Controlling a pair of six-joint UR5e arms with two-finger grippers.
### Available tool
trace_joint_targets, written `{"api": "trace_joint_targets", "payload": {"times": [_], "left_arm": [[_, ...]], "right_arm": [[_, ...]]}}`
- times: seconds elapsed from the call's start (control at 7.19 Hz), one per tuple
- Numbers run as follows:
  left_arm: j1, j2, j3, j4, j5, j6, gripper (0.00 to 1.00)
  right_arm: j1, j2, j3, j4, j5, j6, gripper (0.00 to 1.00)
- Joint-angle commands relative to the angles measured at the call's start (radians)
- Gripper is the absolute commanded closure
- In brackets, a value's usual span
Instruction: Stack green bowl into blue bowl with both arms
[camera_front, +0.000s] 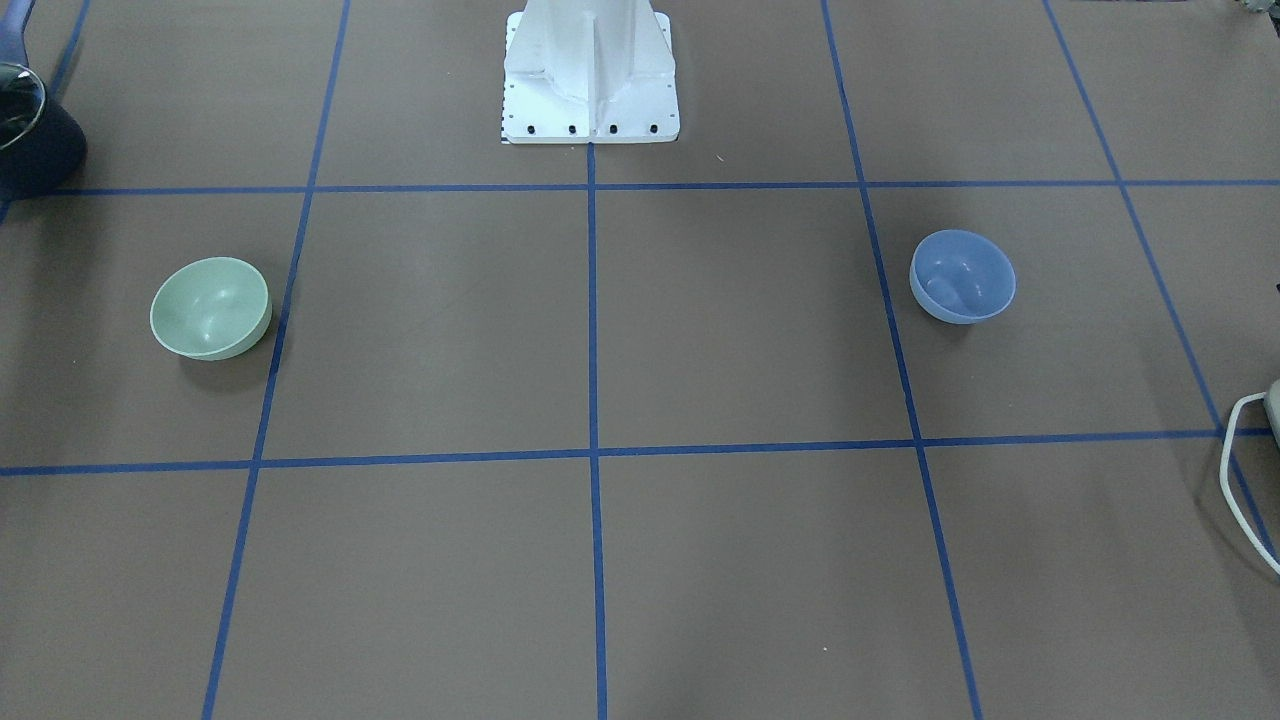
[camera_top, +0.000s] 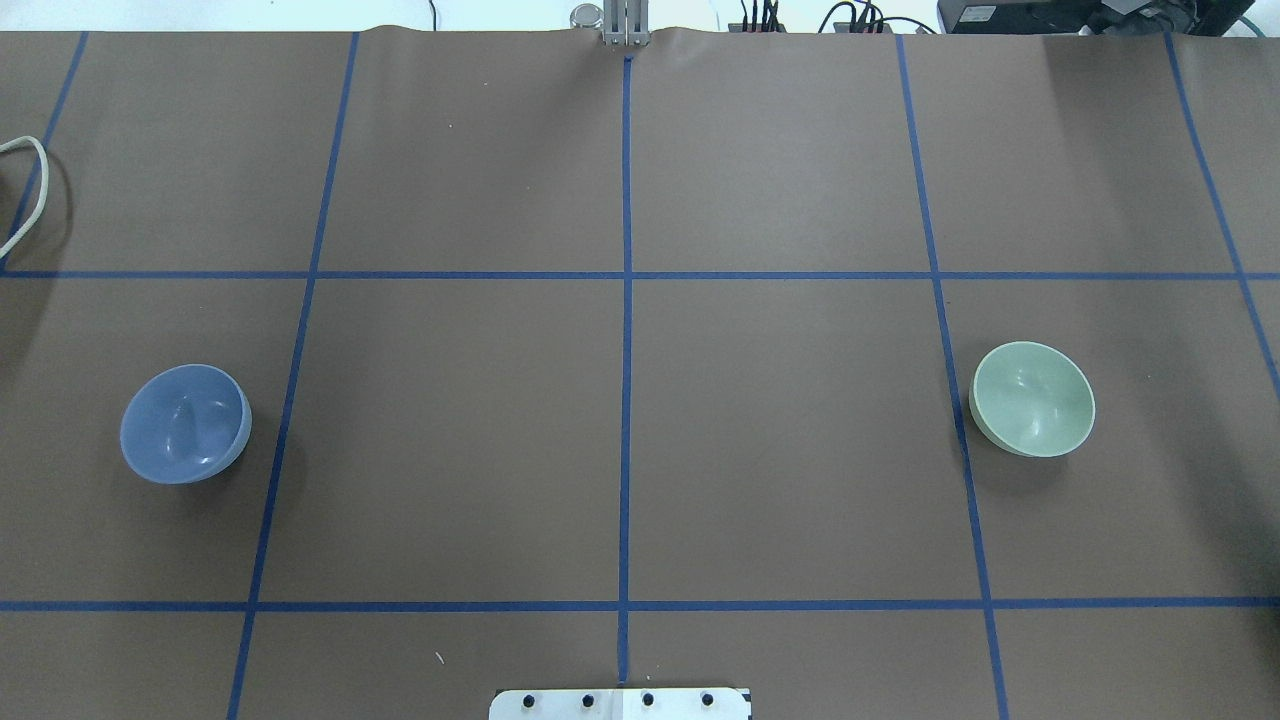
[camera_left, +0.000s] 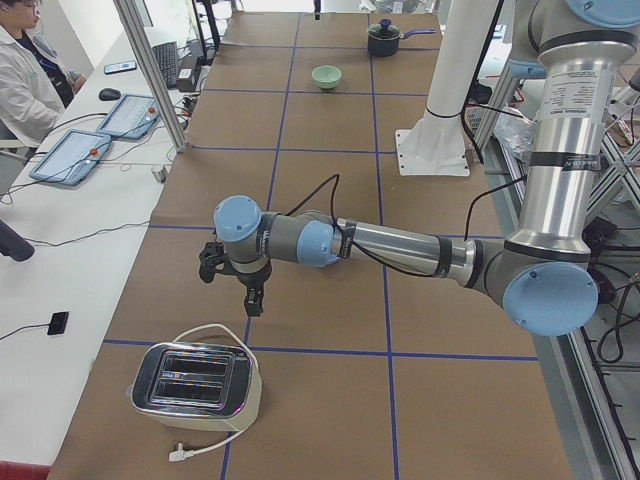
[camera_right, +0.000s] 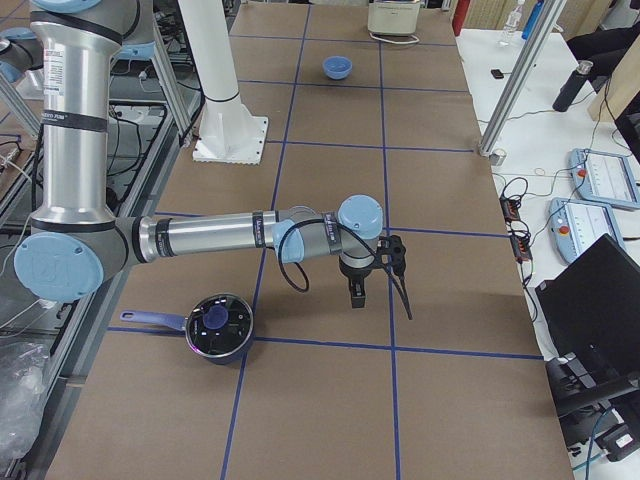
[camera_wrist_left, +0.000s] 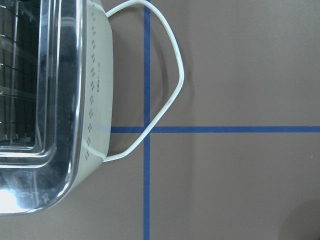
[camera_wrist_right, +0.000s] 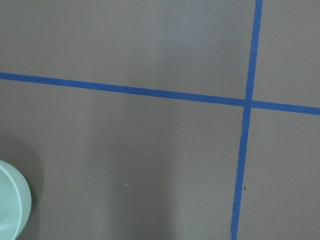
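Observation:
The green bowl (camera_front: 210, 308) sits upright on the brown table, on the robot's right (camera_top: 1033, 399); its rim shows at the right wrist view's lower left (camera_wrist_right: 12, 205). The blue bowl (camera_front: 962, 276) sits upright on the robot's left (camera_top: 185, 423). They are far apart, both empty. The left gripper (camera_left: 240, 285) hangs over the table near a toaster; it shows only in the exterior left view, and it is open. The right gripper (camera_right: 360, 292) hangs near a pot, seen only in the exterior right view; it is open. Neither gripper touches a bowl.
A chrome and cream toaster (camera_left: 195, 380) with a white cord (camera_wrist_left: 170, 75) stands at the table's left end. A dark lidded pot (camera_right: 218, 325) stands at the right end. The white mounting post (camera_front: 590, 70) stands mid-table at the robot's edge. Blue tape lines grid the table.

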Motion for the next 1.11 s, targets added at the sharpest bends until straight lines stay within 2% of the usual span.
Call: {"api": "trace_joint_targets", "payload": {"times": [0.0,0.28,0.42,0.56,0.83,0.97], "left_arm": [[0.087,0.032,-0.059,-0.09,0.001,-0.158,0.0],[0.185,0.081,-0.067,-0.3,0.003,-0.371,0.0],[0.228,0.09,-0.067,-0.38,0.003,-0.457,0.0],[0.265,0.089,-0.067,-0.424,0.001,-0.526,0.0],[0.337,0.084,-0.066,-0.45,0.01,-0.536,0.0],[0.367,0.091,-0.066,-0.456,0.031,-0.559,0.0]], "right_arm": [[-0.026,0.0,0.005,-0.004,0.019,0.018,0.0],[-0.038,0.054,-0.006,-0.002,0.115,0.116,0.0],[-0.064,0.068,0.0,0.002,0.114,0.177,0.0],[-0.093,0.07,0.011,0.006,0.116,0.187,0.0],[-0.112,0.072,0.011,0.088,0.105,0.189,0.0],[-0.17,0.073,0.011,0.09,0.093,0.251,0.0]]}}
